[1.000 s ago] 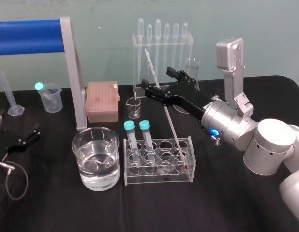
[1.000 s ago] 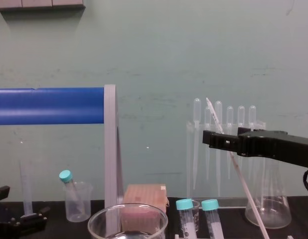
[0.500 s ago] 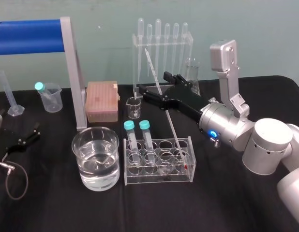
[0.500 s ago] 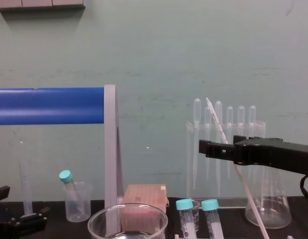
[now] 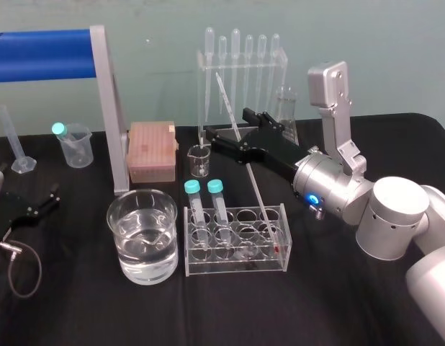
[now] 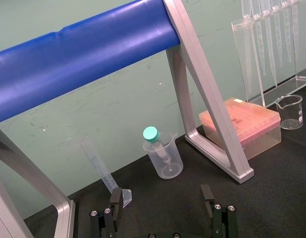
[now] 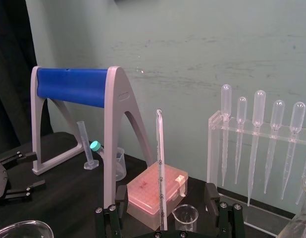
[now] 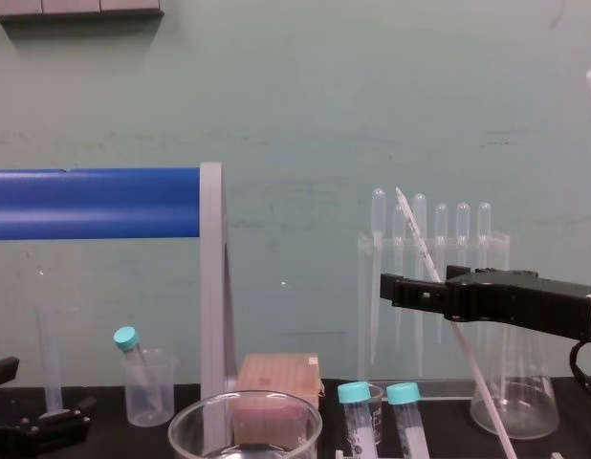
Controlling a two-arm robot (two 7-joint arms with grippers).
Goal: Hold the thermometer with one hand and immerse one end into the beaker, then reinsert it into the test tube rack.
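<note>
The thermometer [image 5: 227, 101] stands tilted in the right end of the clear test tube rack [image 5: 233, 265], its top leaning back toward the pipettes. My right gripper [image 5: 233, 130] is open around its upper half, one black finger on each side, neither touching. In the right wrist view the thermometer [image 7: 160, 163] rises midway between the fingers of the right gripper [image 7: 165, 198]. From the chest, the right gripper [image 8: 396, 287] crosses the thermometer [image 8: 420, 239]. The beaker [image 5: 118, 238], part full of water, sits left of the rack. My left gripper [image 6: 161, 196] rests open at the far left.
Two teal-capped tubes [image 5: 204, 189] fill the rack's left end. Behind stand a pipette stand [image 5: 240, 65], a small glass beaker [image 5: 199, 160], a pink tip box [image 5: 150, 150], a conical flask [image 5: 286, 108] and a blue roller frame [image 5: 46, 54]. A plastic beaker [image 5: 75, 144] is far left.
The right gripper has come down a little along the thermometer and edged left, still open. The thermometer stays in the rack. The left arm has not moved.
</note>
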